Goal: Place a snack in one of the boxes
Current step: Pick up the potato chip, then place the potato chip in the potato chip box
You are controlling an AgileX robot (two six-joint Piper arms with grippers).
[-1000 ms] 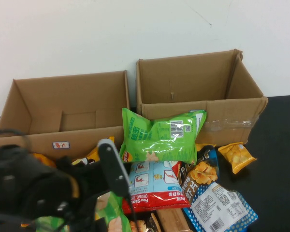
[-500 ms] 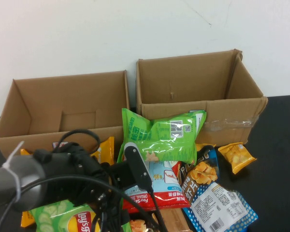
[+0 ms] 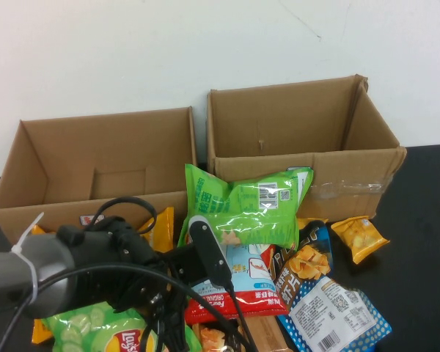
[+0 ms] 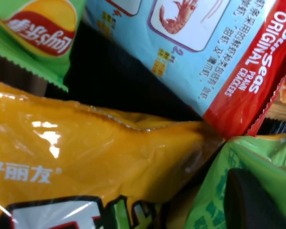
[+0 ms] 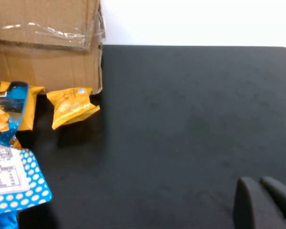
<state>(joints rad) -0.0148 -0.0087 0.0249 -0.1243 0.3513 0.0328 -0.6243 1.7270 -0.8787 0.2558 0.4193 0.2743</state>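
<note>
Two open cardboard boxes stand at the back: a left box (image 3: 132, 209) and a right box (image 3: 352, 172). Both look empty. Several snack bags lie piled in front of them. These include a big green bag (image 3: 242, 205), a blue and red prawn cracker bag (image 3: 231, 282) and a green Lay's bag (image 3: 106, 330). My left gripper (image 3: 177, 331) is down in the pile at the front left, against a green bag (image 4: 214, 200) and beside a yellow bag (image 4: 86, 162). My right gripper (image 5: 263, 200) is shut and empty over bare black table, right of the pile.
A small orange pack (image 3: 359, 236) lies by the right box's corner and also shows in the right wrist view (image 5: 72, 106). A blue dotted bag (image 3: 334, 312) lies at the front right. The black table (image 5: 190, 119) is bare to the right. My left arm's cables loop over the pile.
A second ago my left arm was already over the pile; it has moved slightly right and down into it. In the last half second it barely moved, and the green Lay's bag shifted slightly.
</note>
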